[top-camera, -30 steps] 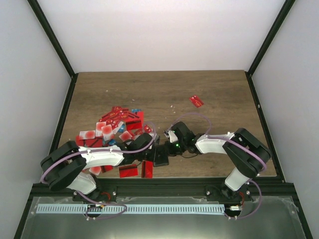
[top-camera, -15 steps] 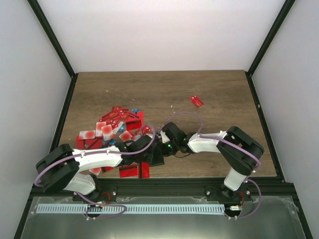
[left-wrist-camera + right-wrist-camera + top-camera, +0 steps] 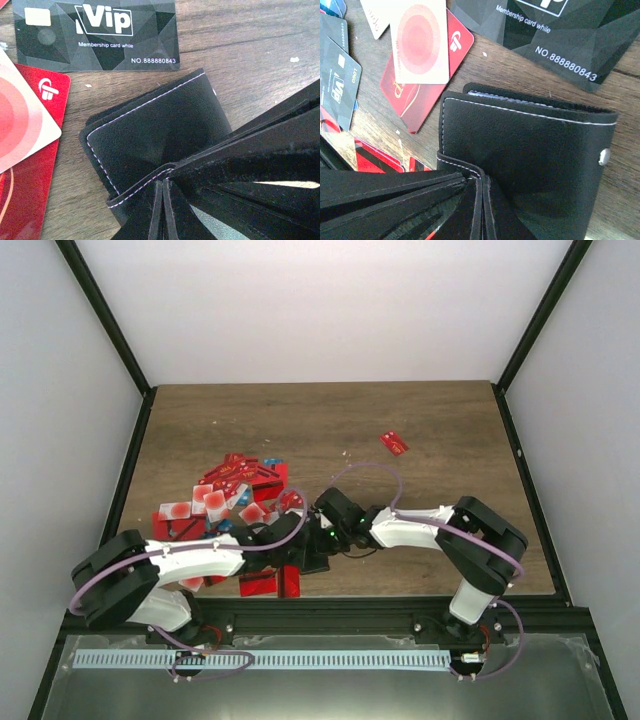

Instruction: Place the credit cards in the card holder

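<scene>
The card holder (image 3: 160, 130) is being pinched by the left claw (image 3: 164, 187) and the right claw (image 3: 481, 187) together.

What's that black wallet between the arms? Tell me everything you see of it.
The card holder is a black, leather-looking folded wallet with pale stitching along its edges and a small metal snap. Thin pale edges peek from one side. It lies on the wooden table, with the shut left gripper and right gripper tips meeting its stitched edge.
</scene>
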`<state>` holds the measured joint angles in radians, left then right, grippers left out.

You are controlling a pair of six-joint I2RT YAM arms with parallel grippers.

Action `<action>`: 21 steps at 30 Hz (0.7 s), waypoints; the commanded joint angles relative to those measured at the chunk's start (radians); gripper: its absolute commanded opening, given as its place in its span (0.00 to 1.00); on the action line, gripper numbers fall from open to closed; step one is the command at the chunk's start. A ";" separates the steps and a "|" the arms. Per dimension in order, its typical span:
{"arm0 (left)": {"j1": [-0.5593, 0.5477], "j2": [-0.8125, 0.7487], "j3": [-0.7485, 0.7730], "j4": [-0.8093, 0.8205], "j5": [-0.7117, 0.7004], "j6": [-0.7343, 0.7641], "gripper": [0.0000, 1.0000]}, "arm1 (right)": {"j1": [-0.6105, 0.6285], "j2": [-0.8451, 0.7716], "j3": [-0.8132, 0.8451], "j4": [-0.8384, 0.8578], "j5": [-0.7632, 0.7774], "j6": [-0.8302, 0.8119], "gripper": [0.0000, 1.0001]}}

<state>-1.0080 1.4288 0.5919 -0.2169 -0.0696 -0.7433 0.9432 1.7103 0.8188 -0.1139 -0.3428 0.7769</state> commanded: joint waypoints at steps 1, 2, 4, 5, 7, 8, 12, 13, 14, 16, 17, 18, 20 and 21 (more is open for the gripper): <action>-0.035 0.216 -0.191 0.143 0.203 -0.074 0.04 | 0.204 0.343 -0.097 -0.033 0.073 0.035 0.01; -0.050 0.234 -0.206 0.159 0.209 -0.088 0.04 | 0.209 0.349 -0.102 -0.042 0.089 0.043 0.01; -0.091 0.268 -0.210 0.178 0.208 -0.117 0.04 | 0.228 0.351 -0.116 -0.053 0.114 0.062 0.01; -0.116 0.276 -0.210 0.184 0.203 -0.132 0.04 | 0.241 0.349 -0.123 -0.059 0.129 0.076 0.01; -0.166 0.302 -0.199 0.185 0.192 -0.159 0.04 | 0.277 0.351 -0.133 -0.067 0.151 0.095 0.01; -0.186 0.317 -0.185 0.171 0.182 -0.170 0.04 | 0.294 0.360 -0.132 -0.067 0.154 0.102 0.01; -0.233 0.379 -0.161 0.147 0.169 -0.177 0.04 | 0.351 0.420 -0.123 -0.073 0.183 0.118 0.01; -0.242 0.385 -0.158 0.148 0.168 -0.170 0.04 | 0.357 0.424 -0.133 -0.052 0.189 0.120 0.01; -0.251 0.386 -0.156 0.148 0.169 -0.158 0.04 | 0.362 0.425 -0.150 -0.025 0.189 0.120 0.01; -0.270 0.383 -0.147 0.165 0.188 -0.125 0.04 | 0.363 0.424 -0.180 0.021 0.192 0.106 0.01; -0.280 0.379 -0.136 0.160 0.193 -0.113 0.04 | 0.363 0.419 -0.185 0.030 0.190 0.095 0.01; -0.282 0.369 -0.123 0.141 0.186 -0.111 0.04 | 0.363 0.407 -0.185 0.027 0.191 0.088 0.01; -0.283 0.339 -0.096 0.105 0.166 -0.110 0.05 | 0.363 0.355 -0.189 0.024 0.190 0.076 0.01; -0.284 0.319 -0.085 0.086 0.155 -0.110 0.05 | 0.363 0.318 -0.187 0.011 0.194 0.073 0.01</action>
<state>-1.2041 1.4502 0.5098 -0.0616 -0.4202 -1.0286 1.0233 1.6814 0.7475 -0.0093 -0.1783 0.7918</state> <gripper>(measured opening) 0.046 0.016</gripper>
